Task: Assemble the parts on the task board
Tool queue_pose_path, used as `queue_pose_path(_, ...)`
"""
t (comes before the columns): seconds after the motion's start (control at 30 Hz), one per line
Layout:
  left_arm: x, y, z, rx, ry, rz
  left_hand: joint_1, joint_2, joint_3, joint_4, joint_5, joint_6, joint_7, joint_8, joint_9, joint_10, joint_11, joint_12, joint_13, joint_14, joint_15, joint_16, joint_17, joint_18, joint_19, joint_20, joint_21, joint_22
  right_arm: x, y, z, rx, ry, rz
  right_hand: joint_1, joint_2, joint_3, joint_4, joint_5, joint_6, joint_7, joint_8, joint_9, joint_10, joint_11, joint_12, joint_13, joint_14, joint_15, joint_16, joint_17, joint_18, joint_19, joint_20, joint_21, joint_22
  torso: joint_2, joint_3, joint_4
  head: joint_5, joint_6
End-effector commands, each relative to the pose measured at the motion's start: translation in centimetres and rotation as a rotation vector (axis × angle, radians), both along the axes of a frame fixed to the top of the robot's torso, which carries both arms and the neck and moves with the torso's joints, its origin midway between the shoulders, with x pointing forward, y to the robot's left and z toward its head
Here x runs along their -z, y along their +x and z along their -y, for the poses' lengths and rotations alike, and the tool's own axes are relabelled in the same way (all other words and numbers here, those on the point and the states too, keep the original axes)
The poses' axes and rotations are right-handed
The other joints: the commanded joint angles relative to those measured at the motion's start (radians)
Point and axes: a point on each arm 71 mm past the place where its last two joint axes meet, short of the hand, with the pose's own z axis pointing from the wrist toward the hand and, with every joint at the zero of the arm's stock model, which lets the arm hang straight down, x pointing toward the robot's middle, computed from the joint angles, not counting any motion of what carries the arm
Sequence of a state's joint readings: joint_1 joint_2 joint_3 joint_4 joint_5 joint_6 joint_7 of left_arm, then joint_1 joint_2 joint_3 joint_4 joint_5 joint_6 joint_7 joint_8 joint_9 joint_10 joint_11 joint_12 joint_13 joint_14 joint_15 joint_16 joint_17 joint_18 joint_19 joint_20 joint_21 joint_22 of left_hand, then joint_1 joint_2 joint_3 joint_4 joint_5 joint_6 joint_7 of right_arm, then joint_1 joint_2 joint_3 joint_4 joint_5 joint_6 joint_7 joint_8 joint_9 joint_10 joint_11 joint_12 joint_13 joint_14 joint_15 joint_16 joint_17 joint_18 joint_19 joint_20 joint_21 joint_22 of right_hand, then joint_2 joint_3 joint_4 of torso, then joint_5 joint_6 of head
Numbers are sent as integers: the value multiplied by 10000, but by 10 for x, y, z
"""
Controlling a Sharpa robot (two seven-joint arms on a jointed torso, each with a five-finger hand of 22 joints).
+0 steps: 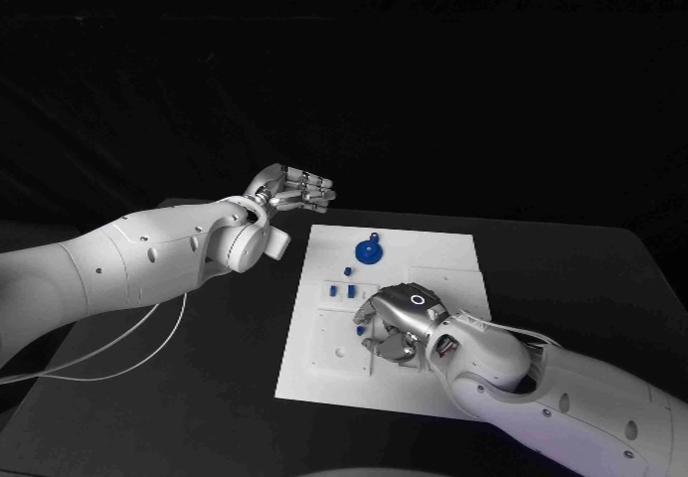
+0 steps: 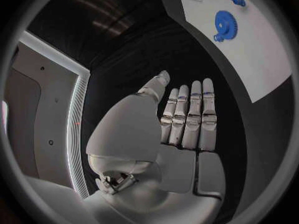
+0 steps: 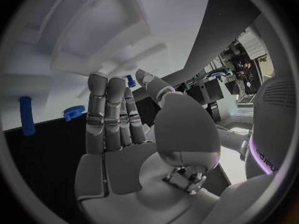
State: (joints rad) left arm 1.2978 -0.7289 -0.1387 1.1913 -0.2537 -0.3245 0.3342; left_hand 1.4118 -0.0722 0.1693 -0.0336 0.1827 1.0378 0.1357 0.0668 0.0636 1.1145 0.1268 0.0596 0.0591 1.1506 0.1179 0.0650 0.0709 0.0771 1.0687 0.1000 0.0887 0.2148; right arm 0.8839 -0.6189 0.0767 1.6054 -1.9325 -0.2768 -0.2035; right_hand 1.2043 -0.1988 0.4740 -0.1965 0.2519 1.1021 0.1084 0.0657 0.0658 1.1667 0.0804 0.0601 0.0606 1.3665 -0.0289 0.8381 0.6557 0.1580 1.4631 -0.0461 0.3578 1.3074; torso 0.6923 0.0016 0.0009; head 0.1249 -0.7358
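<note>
head view puts the task board [image 1: 437, 260], a white plate with shallow recesses, in the middle of the black table [image 1: 187, 397]. on its far part lies a blue gear [image 1: 369, 250], round and toothed, with a small tab at its far edge. nearer, toward the board's left edge, small blue parts [image 1: 341, 291] stand in a short row, and one tiny blue piece [image 1: 349, 269] sits between them and the gear.

the right hand [image 1: 398, 320] is down over the near middle of the board, back upward; whether its fingers touch the plate cannot be told from above. right wrist view shows that hand's fingers [image 3: 106, 114] straight and pressed side by side, thumb apart, nothing held, with a blue peg [image 3: 25, 115] and the gear's edge [image 3: 74, 112] beyond them.

the left hand [image 1: 291, 189] hovers off the board past its far left corner. left wrist view shows its fingers [image 2: 190, 114] straight and together, palm bare, the gear [image 2: 224, 24] well beyond the fingertips.
</note>
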Motion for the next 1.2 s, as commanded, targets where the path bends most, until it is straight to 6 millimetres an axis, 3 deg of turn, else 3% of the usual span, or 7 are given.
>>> queue_pose_path(0.03,-1,0,1,118,-99,5,-50,31,13,46,-27,24,67,-32,-12,7,45,-5,-7,24,12,-38,-7,40,-23,24,27,-9,-6,0,4,178,534,71,37,-53,-85,8,46,-55,-27,4,-15,-86,-1,33,10,2,85,24,-24,127,290,66,-51,115,-6,-4,-1,-55,45)
queue_pose_path(0.27,-1,0,0,106,-94,14,-9,38,-29,51,-27,16,70,-34,-14,5,45,-5,-7,22,12,-38,-6,43,-15,24,20,-28,-28,14,24,698,1118,-101,10,29,-9,159,84,-44,-21,-1,-16,254,-87,45,9,52,29,90,-79,77,394,28,143,215,-2,4,-6,-142,192)
queue_pose_path(0.33,-1,0,-1,95,-89,16,-9,38,-29,51,-27,16,70,-34,-14,5,45,-5,-7,22,12,-38,-6,43,-15,24,20,-28,-40,22,34,918,1341,-141,21,55,145,202,135,41,69,15,-11,401,-95,30,3,39,23,93,-89,25,363,11,105,242,-3,7,-11,-164,190)
queue_pose_path(0.5,0,0,-2,79,-80,18,5,41,-40,52,-23,23,67,-34,-14,13,42,-5,-7,26,10,-38,-6,43,-11,22,19,-36,-65,40,59,1315,1537,-253,27,85,79,272,269,130,42,4,-10,511,-130,19,0,58,0,128,-93,-73,389,-34,284,331,-17,4,-14,-283,258)
queue_pose_path(0.67,0,0,-2,78,-75,21,16,44,-49,53,-19,29,66,-34,-13,19,40,-4,-7,29,9,-38,-6,43,-8,20,18,-43,-79,55,84,1716,1336,-373,40,105,-415,349,317,88,28,1,-12,413,-112,20,2,51,20,135,-101,-77,373,-22,267,325,-5,-4,-4,-355,290)
queue_pose_path(1.0,0,0,-1,133,-91,28,16,44,-49,53,-19,29,66,-34,-13,19,40,-4,-7,29,9,-38,-6,43,-8,20,18,-43,-82,70,109,2204,626,-606,667,453,-3209,785,88,-415,-138,8,-12,-134,-1,48,20,-77,132,118,-188,108,323,118,-482,187,13,-1,8,-447,327)
queue_pose_path(1.2,0,0,-2,128,-93,40,16,44,-49,53,-19,29,66,-34,-13,19,40,-4,-7,29,9,-38,-6,43,-8,20,18,-43,-69,69,112,2257,74,-828,771,506,-3464,911,107,-429,-124,5,-14,-60,-33,42,18,-72,113,127,-210,86,350,98,-510,213,2,-5,28,-452,316)
